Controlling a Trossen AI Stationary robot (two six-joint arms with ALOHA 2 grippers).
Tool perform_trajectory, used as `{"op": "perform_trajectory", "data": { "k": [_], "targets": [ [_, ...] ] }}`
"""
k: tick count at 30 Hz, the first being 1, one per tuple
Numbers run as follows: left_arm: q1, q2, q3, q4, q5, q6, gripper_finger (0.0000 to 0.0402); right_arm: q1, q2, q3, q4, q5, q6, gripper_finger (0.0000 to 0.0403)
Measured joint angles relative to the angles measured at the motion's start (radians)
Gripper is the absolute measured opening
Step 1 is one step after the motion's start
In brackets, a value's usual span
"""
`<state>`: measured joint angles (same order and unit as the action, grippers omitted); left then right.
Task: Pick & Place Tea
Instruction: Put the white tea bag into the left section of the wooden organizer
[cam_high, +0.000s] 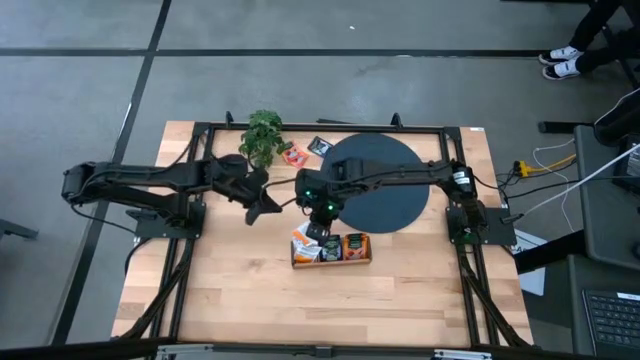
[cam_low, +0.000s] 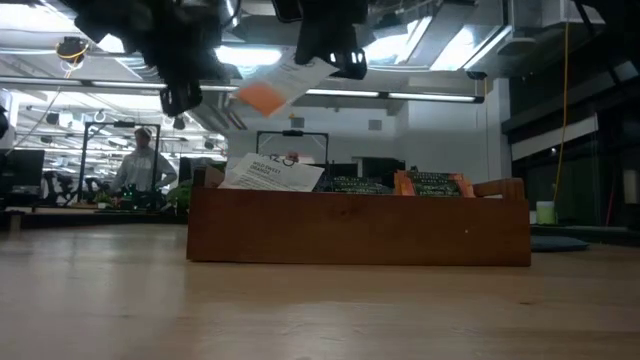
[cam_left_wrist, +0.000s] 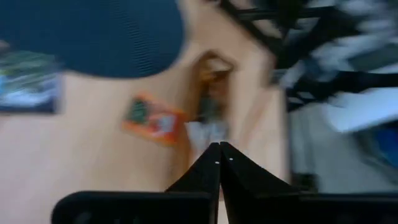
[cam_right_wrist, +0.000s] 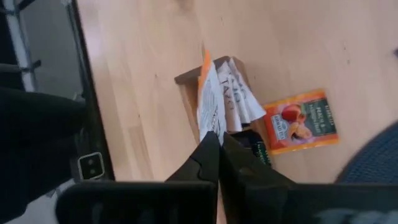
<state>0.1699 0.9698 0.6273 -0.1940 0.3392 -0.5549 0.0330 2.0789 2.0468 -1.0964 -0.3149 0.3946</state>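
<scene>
My right gripper (cam_high: 322, 213) is shut on a white tea packet with an orange patch (cam_low: 280, 88), above the left end of a wooden box (cam_low: 358, 228). White (cam_right_wrist: 241, 93), dark (cam_right_wrist: 254, 148) and orange-red (cam_right_wrist: 301, 120) tea packets stand in that box. My left gripper (cam_high: 262, 205) hangs shut with nothing in it, left of the box. On the table near the black disc (cam_high: 385, 190) lie an orange-red packet (cam_high: 293, 155) and a dark packet (cam_high: 320, 146). My right gripper pinches the white and orange packet between its two fingers at one end (cam_right_wrist: 212, 127). The fingers slant down from above. The packet sticks out sideways from them, tilted, lifted clear above the box.
A small green plant (cam_high: 262, 135) stands at the far edge, left of the loose packets. A dark metal frame (cam_high: 200, 130) runs round the table's sides. Bare wood lies in front of the box (cam_high: 330, 300). A person (cam_low: 143, 165) sits far behind.
</scene>
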Motion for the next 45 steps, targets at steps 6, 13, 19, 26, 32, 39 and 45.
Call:
{"op": "perform_trajectory", "data": {
  "k": [6, 13, 19, 26, 32, 39, 45],
  "targets": [
    [-0.02, -0.058, 0.0, 0.045, 0.09, 0.026, 0.0041, 0.022, 0.001, 0.0, 0.061, 0.033, 0.047, 0.0002],
    [-0.074, -0.046, 0.0, 0.051, 0.101, 0.034, 0.0111, 0.032, 0.001, 0.0, 0.191, 0.034, 0.076, 0.0003],
    [-0.123, -0.029, 0.0, 0.092, 0.102, 0.04, 0.0154, 0.031, 0.001, -0.001, 0.218, 0.06, 0.079, 0.0002],
    [-0.13, -0.029, 0.0, 0.067, 0.058, 0.059, 0.0163, 0.032, 0.001, -0.001, 0.238, 0.056, 0.08, 0.0002],
    [-0.13, -0.029, 0.0, 0.026, 0.037, 0.072, 0.0161, 0.032, 0.002, -0.001, 0.241, 0.056, 0.096, 0.0002],
    [-0.13, -0.029, 0.0, 0.002, 0.034, 0.09, 0.0161, 0.032, 0.002, -0.001, 0.265, 0.033, 0.099, 0.0003],
    [-0.13, -0.029, 0.0, 0.001, 0.019, 0.105, 0.0161, 0.032, 0.002, -0.001, 0.279, 0.004, 0.103, 0.0002]
  ]
}}
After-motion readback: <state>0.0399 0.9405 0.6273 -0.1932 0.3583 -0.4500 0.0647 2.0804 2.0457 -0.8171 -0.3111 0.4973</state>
